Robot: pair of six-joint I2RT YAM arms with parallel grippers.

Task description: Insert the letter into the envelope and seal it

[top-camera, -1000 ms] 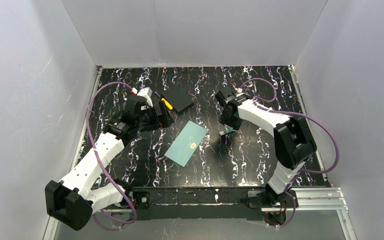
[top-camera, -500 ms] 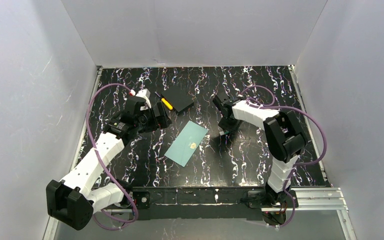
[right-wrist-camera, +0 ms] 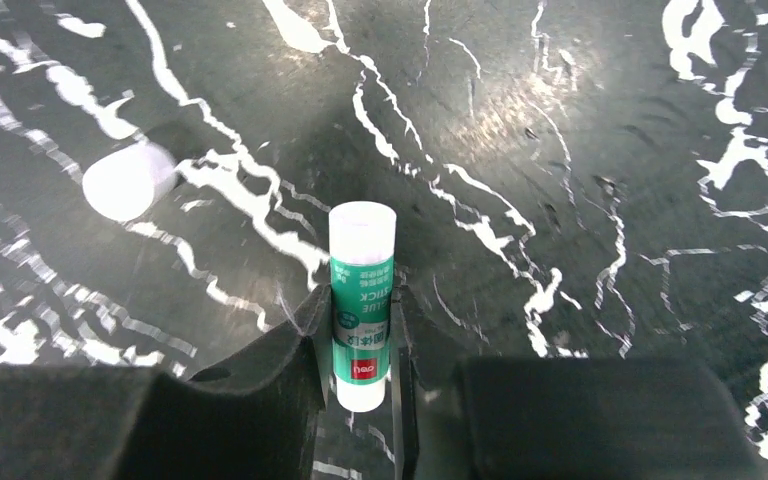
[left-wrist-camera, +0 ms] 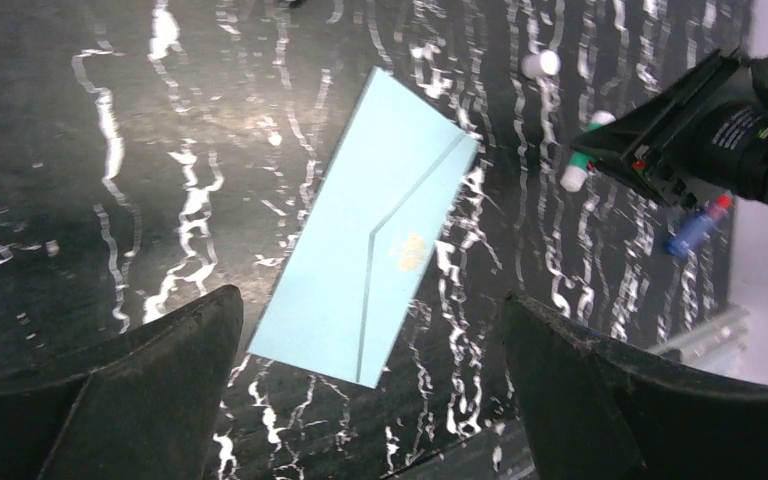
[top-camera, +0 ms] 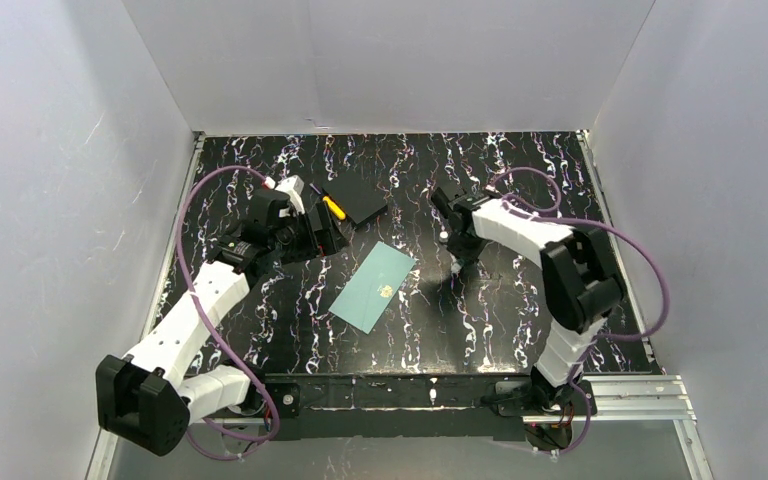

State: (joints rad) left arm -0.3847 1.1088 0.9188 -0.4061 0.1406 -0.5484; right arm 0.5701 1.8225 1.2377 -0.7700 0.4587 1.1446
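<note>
The pale teal envelope (top-camera: 373,287) lies flat on the table's middle, flap down, gold seal showing (left-wrist-camera: 410,250). The tan letter is not in view. My left gripper (top-camera: 326,236) is open and empty, hovering up and left of the envelope; in the left wrist view the envelope (left-wrist-camera: 370,230) lies between and beyond its fingers (left-wrist-camera: 130,390). My right gripper (top-camera: 462,252) is to the right of the envelope, shut on a green-and-white glue stick (right-wrist-camera: 362,300) just above the table. The stick also shows in the left wrist view (left-wrist-camera: 582,162).
A flat black square pad (top-camera: 365,206) and a small yellow-handled tool (top-camera: 333,207) lie at the back behind the left gripper. A white cap (right-wrist-camera: 128,182) lies on the table near the glue stick, also seen in the left wrist view (left-wrist-camera: 540,65). White walls enclose the table.
My right wrist has turned and shifted slightly, and its gripper has shut on the glue stick. The left arm has barely moved. The envelope has stayed put.
</note>
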